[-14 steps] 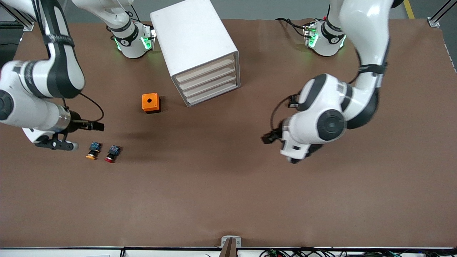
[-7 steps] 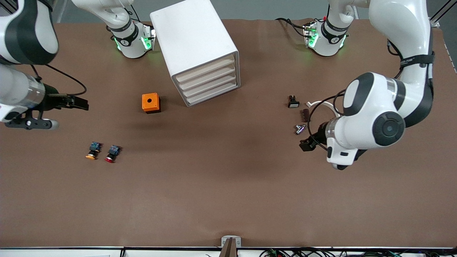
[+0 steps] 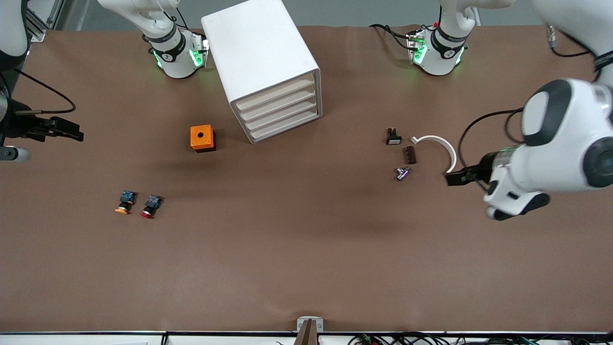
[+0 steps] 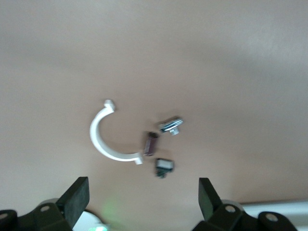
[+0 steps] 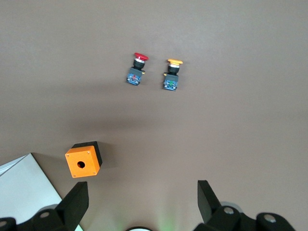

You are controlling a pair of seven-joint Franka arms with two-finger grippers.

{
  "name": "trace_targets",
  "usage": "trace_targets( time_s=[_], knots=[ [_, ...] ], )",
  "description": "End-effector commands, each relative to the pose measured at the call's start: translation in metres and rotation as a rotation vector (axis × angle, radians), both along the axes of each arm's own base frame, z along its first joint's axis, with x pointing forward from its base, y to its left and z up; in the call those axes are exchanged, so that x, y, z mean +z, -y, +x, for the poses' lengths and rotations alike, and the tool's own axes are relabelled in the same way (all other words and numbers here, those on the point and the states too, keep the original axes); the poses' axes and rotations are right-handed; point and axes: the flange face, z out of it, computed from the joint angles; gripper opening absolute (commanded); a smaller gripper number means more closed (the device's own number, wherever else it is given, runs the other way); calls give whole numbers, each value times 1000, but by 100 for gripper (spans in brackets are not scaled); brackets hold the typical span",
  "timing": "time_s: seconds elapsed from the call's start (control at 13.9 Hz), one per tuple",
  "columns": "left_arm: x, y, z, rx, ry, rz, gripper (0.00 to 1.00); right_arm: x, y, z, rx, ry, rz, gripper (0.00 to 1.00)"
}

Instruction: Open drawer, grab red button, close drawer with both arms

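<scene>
Drawer point(image 3: 277, 98), upper centre of frame, shut. Right pincer point(image 3: 72, 132), far left edge, released, nearer. Left pincer point(image 3: 452, 179), right, released, over counter point(image 3: 306, 268).

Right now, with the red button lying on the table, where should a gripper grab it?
Judging by its pose, grip the blue-black body of the red button, coming straight down from above. It lies on its side beside the yellow-capped button, so fingers should close across the body, clear of that neighbour.
</scene>
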Motion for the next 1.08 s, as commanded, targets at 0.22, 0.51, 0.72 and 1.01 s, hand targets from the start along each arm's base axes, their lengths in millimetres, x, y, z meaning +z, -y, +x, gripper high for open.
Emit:
trace_targets(
  time_s=[0.22,0.51,0.72,1.01],
  knots=[
    [33,-68,-46,-137,24,7,100,12,10,-2,-14,2,-11,100],
    [39,-89,-80,-163,128,3,100,27,2,-2,-2,-1,-10,100],
    [41,-100,-91,-147,163,9,100,66,4,1,-3,60,-22,100],
    [40,-108,-95,-152,175,4,100,96,-2,-7,3,60,-25,100]
  ],
)
